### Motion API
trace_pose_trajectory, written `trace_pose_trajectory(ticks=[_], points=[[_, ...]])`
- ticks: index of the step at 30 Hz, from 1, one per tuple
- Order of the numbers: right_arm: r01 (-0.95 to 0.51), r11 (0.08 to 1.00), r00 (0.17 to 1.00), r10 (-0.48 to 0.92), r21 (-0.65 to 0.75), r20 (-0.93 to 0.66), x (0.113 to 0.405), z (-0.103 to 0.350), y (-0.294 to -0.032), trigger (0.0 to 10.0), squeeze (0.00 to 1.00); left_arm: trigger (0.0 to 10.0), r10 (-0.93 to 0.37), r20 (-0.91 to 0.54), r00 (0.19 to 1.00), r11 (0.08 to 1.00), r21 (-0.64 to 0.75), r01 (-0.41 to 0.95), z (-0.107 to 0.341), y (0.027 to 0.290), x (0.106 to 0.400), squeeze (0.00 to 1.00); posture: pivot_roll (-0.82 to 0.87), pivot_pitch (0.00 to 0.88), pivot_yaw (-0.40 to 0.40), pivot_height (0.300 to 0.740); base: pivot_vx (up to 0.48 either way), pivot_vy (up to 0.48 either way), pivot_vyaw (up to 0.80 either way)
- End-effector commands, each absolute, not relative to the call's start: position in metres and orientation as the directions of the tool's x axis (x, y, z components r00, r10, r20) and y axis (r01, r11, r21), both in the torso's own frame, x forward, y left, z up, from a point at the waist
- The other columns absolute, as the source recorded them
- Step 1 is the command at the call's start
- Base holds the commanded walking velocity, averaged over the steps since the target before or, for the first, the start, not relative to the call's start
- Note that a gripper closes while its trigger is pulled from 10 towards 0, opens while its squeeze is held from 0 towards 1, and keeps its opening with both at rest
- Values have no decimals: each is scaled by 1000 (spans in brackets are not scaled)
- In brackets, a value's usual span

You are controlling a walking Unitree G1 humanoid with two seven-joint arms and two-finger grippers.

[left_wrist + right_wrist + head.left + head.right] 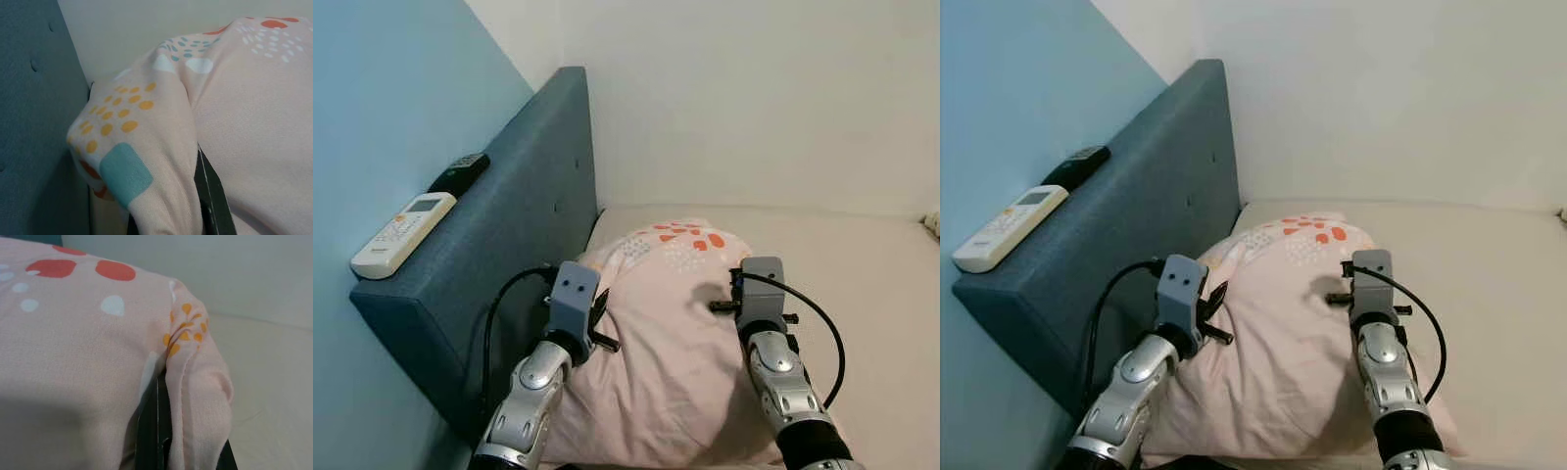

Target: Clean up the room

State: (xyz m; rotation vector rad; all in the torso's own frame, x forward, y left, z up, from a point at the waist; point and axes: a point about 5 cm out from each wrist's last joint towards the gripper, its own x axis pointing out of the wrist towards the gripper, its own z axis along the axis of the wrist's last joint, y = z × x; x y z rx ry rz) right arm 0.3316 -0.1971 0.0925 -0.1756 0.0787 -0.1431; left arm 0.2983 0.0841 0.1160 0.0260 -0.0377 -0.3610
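On the bed, each pincer (205, 196) (161, 431) pinches the soft, plump pink pillow (666, 333).

A pale pink pillow (666, 343), printed with red, orange, teal and white dots and patches, lies on the cream bed (871, 284), one side close to the blue-grey headboard (509, 235), its fabric bunched at both side edges.

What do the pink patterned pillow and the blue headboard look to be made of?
The pink patterned pillow looks like soft matte woven cloth, perhaps cotton: it creases and bunches where the left pincer and right pincer grip its edges. The blue headboard looks upholstered in coarse matte fabric, with a visible weave and tufted dimples.
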Motion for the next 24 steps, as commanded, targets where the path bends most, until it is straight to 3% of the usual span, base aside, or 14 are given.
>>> trace_pose_trajectory(ticks=[1, 24], points=[[153, 974, 987, -159, -169, -26, 333, 99, -198, 10000, 0, 10000, -347, 71, 935, 937, 55, 344, 121, 88, 299, 0, 21, 7, 22, 702, 0, 0, 0], [150, 975, 988, -153, -162, -6, 331, 99, -196, 10000, 0, 10000, -362, 67, 930, 931, 59, 359, 120, 86, 296, 0, 24, 7, 27, 612, 0, 0, 0]])
